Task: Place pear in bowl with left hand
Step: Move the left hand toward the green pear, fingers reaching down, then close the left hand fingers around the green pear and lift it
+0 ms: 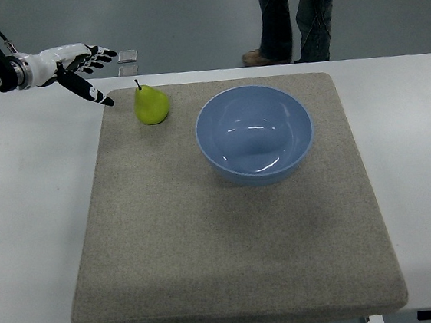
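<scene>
A: While our fingers [89,63] are spreading loose and holding nothing, the pear [151,105] is sitting just beside the thumb tip, down and to its right, upright on the grey mat [231,237].

B: So we are risking a knock rather than a grasp?

A: We are thinking so. The left hand [74,64] is hovering near the stem side, and a rounded pear may be rolling away if one finger is arriving first.

B: And farther out from the fingers?

A: The blue bowl [254,133] is lying beyond the pear, on its far side, near it but apart. We are fearing a weak pinch dropping the fruit short, or clipping the rim. A person's legs [296,14] are standing past the white table [30,227].
</scene>
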You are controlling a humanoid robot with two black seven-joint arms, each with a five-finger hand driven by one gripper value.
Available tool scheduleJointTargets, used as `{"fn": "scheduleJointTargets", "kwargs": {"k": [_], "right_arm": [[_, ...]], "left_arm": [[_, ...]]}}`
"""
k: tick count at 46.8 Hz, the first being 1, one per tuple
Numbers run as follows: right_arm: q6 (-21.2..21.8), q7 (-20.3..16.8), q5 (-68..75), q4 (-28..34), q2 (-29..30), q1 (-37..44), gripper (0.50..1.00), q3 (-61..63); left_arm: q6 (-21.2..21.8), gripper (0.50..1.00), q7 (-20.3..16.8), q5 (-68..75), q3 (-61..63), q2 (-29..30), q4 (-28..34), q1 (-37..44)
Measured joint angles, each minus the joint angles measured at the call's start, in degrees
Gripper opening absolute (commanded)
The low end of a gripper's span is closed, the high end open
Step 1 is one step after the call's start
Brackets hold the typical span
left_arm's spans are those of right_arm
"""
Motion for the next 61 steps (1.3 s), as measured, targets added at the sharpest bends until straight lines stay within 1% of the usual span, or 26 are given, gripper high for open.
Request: {"fn": "scheduleJointTargets", "kwargs": {"k": [8,15,19,23,38,41,47,50,61], "right_arm": [[0.0,0.0,0.0,0.0,0.0,0.0,0.926,0.0],[0.0,0.0,0.0,0.0,0.0,0.0,0.926,0.0],[0.0,0.0,0.0,0.0,0.0,0.0,0.926,0.0],[0.0,0.0,0.0,0.0,0.0,0.0,0.926,0.0],[0.0,0.0,0.0,0.0,0.0,0.0,0.926,0.0],[0.0,0.0,0.0,0.0,0.0,0.0,0.926,0.0],[0.0,0.0,0.0,0.0,0.0,0.0,0.926,0.0],[0.0,0.0,0.0,0.0,0.0,0.0,0.926,0.0],[0.0,0.0,0.0,0.0,0.0,0.0,0.926,0.0]], "left_arm": [[0.9,0.996,-0.3,0.3,3.8,-1.8,-0.5,-1.1],[6.1,0.994,-0.3,0.4,9.0,-3.9,-0.4,-1.6],[8.2,0.996,-0.3,0.5,12.3,-5.2,0.0,-1.9],[8.8,0.996,-0.3,0.5,13.6,-6.2,0.1,-2.1],[9.1,0.996,-0.3,0.8,14.1,-8.3,1.2,-2.2],[9.9,0.994,-0.3,1.0,15.1,-9.2,2.0,-2.0],[13.9,0.994,-0.3,1.0,18.1,-10.6,3.4,-1.6],[15.2,0.994,-0.3,1.0,19.0,-10.8,3.5,-1.5],[15.7,0.988,-0.3,1.1,19.7,-11.0,3.5,-1.4]]}}
